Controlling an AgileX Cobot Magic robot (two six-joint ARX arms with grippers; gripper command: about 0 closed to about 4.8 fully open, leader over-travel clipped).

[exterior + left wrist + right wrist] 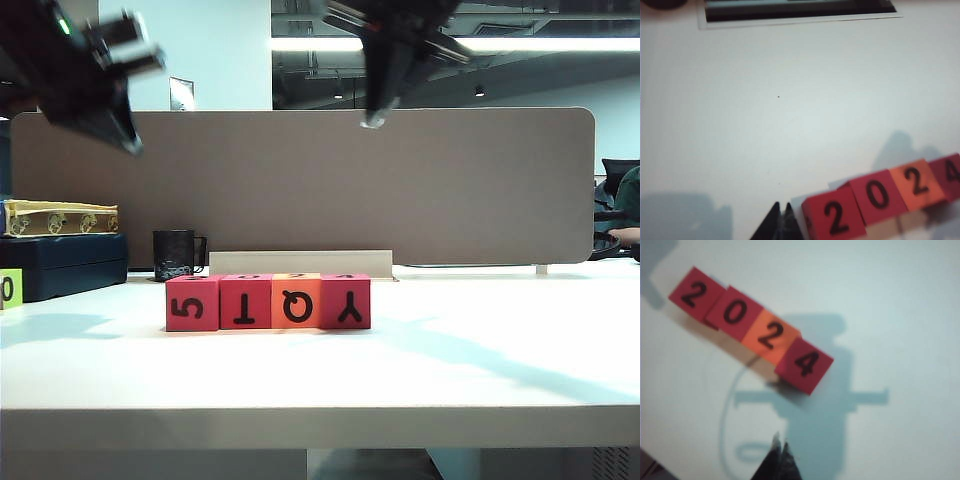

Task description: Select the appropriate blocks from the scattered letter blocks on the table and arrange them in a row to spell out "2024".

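The blocks stand touching in one row on the white table (480, 360). Their front faces read 5 (192, 303), T (245, 301), Q on the orange one (296, 301) and Y (346, 301). In the right wrist view their tops read 2 (694, 294), 0 (734, 312), 2 (771, 335), 4 (805, 364). The left wrist view shows the same row (877, 195). My left gripper (130, 145) (781, 206) hangs shut and empty, high above the table's left. My right gripper (373, 120) (780, 440) hangs shut and empty, high above the row.
A grey-brown partition panel (480, 180) closes the back of the table. A black mug (175, 254) and a low white rail (300, 263) stand behind the row. At the far left are a dark box (60, 265) and a lime-green cube (9, 289).
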